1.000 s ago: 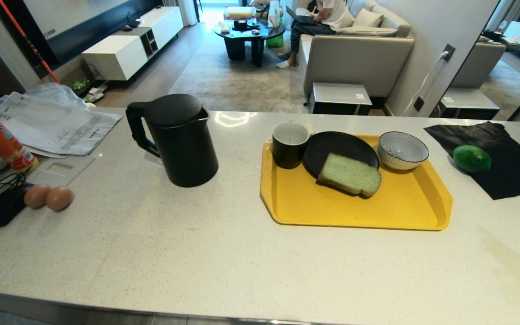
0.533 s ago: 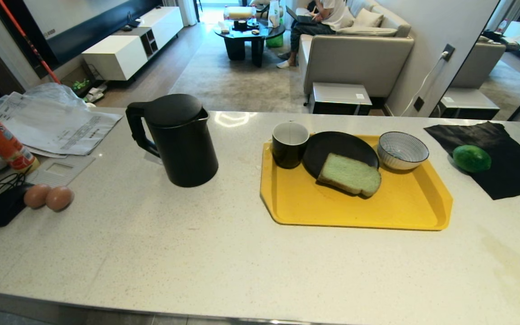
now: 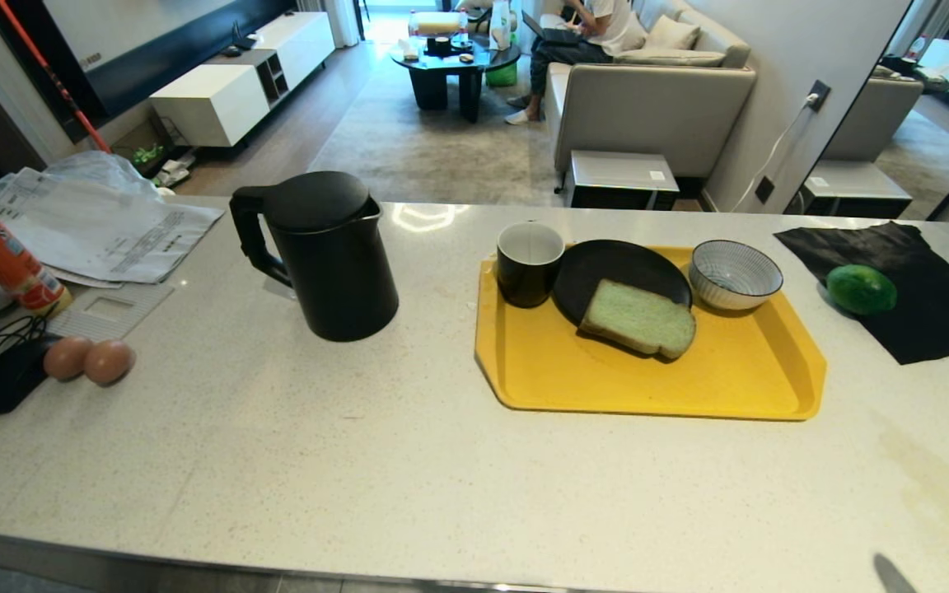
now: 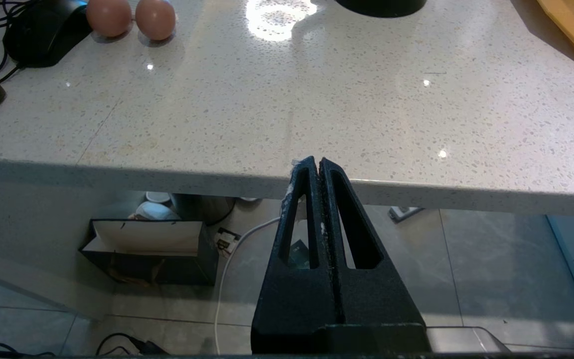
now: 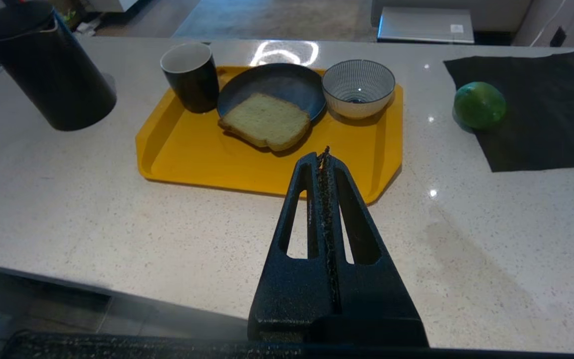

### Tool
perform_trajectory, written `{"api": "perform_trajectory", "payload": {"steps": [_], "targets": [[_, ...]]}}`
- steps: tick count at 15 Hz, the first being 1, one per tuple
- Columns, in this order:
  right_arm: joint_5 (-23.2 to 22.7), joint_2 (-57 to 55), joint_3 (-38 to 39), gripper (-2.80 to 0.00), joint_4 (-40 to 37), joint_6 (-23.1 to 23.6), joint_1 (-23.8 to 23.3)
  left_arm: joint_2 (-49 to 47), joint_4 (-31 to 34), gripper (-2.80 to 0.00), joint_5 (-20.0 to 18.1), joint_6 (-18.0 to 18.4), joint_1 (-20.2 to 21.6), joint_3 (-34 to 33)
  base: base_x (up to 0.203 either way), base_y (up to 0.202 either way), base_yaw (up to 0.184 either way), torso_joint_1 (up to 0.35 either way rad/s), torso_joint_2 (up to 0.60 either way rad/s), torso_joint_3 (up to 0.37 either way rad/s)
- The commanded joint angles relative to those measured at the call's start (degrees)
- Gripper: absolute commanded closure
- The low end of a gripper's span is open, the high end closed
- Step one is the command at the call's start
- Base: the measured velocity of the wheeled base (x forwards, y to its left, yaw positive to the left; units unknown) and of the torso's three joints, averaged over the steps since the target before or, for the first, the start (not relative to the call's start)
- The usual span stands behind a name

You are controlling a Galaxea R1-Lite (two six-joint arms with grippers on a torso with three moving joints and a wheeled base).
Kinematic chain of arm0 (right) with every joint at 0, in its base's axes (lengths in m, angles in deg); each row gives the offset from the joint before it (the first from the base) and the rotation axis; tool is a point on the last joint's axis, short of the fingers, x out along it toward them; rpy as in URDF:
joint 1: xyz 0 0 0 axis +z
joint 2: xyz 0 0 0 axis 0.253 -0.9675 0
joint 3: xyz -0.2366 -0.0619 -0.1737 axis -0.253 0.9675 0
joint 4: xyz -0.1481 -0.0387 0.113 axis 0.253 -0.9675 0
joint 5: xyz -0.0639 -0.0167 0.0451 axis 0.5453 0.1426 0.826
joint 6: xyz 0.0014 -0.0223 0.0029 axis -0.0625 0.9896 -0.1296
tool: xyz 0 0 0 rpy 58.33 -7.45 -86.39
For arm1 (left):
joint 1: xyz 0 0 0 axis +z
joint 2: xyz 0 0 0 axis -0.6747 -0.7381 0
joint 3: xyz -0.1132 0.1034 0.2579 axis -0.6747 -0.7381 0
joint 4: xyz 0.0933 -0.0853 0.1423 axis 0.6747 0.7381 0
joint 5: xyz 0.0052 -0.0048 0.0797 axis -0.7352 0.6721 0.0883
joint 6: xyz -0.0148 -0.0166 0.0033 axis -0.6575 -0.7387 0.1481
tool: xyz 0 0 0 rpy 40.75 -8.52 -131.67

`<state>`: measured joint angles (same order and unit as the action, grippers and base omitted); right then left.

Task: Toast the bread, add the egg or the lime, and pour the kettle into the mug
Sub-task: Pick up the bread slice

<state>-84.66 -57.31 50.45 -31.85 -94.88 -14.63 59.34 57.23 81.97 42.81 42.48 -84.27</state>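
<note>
- Our right gripper (image 5: 323,152) hovered over the near part of the counter (image 3: 409,461), short of the yellow tray (image 3: 730,387); its fingers were pressed together and empty. In the head view only its tip showed, at the lower right corner.
- Our left gripper (image 4: 315,162) sat low at the counter's front edge, fingers fully closed on nothing.
- The bread (image 3: 638,318) lay half on the black plate (image 3: 606,268), half on the tray.
- The mug (image 3: 529,263) stood upright at the tray's far left corner, just beside the plate.
- A striped bowl (image 3: 735,274) stood at the tray's far right.
- The kettle (image 3: 318,251) stood on the counter well left of the tray, lid shut.
- The lime (image 3: 860,288) rested on a black cloth (image 3: 927,321) to the right of the tray.
- Two brown eggs (image 3: 89,360) lay touching near the left edge.
</note>
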Motion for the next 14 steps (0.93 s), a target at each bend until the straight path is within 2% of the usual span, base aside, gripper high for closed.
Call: {"api": "perform_trajectory", "payload": {"steps": [1,3,5,7,10,14], "targets": [[-0.88,-9.77,-3.99,0.0,-0.67,-0.1,0.04,0.1,-0.03,0.0,0.0,0.0,0.04,-0.97,0.0,0.0,0.0,0.0,0.0,0.0],[-3.51,-16.75,-11.26,0.0,-4.74,-0.46,0.05,0.1,-0.03,0.0,0.0,0.0,0.04,-0.97,0.0,0.0,0.0,0.0,0.0,0.0],[-6.99,-23.43,-20.82,0.0,-12.42,-2.08,0.06,0.1,-0.03,0.0,0.0,0.0,0.04,-0.97,0.0,0.0,0.0,0.0,0.0,0.0],[-9.8,-30.42,-28.32,0.0,-18.91,-6.53,0.12,0.1,-0.03,0.0,0.0,0.0,0.04,-0.97,0.0,0.0,0.0,0.0,0.0,0.0],[-12.34,-38.67,-32.07,0.0,-21.89,-13.72,0.22,0.1,-0.03,0.0,0.0,0.0,0.04,-0.97,0.0,0.0,0.0,0.0,0.0,0.0],[-23.69,-47.28,-33.06,0.0,-21.5,-23.62,0.16,0.1,-0.03,0.0,0.0,0.0,0.04,-0.97,0.0,0.0,0.0,0.0,0.0,0.0]]}}
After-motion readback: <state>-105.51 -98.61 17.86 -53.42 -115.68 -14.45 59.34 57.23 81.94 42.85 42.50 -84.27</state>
